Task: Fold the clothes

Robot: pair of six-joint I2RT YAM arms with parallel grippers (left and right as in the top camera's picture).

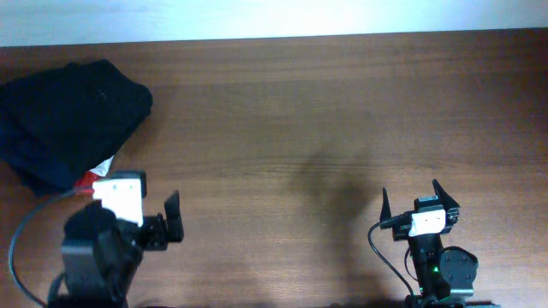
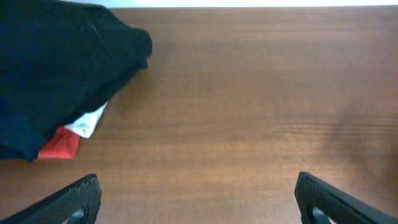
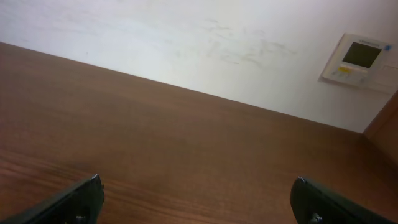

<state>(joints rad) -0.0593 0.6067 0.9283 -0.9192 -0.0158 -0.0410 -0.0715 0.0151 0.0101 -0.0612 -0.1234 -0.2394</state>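
Observation:
The large black garment with white trim is out of view in every frame. My left gripper [image 1: 137, 201] [image 2: 198, 186] is open and empty, high over bare wood at the front left. It sits just in front of and to the right of a pile of folded navy-blue garments. My right gripper [image 1: 411, 198] [image 3: 198, 186] is open and empty over bare wood at the front right.
The folded navy-blue pile [image 1: 73, 115] [image 2: 56, 68] lies at the table's left. A small white-and-red folded piece [image 1: 96, 175] [image 2: 68, 137] sticks out from under its near edge. The wooden table [image 1: 300, 128] ends at a white wall, which carries a control panel [image 3: 357, 59].

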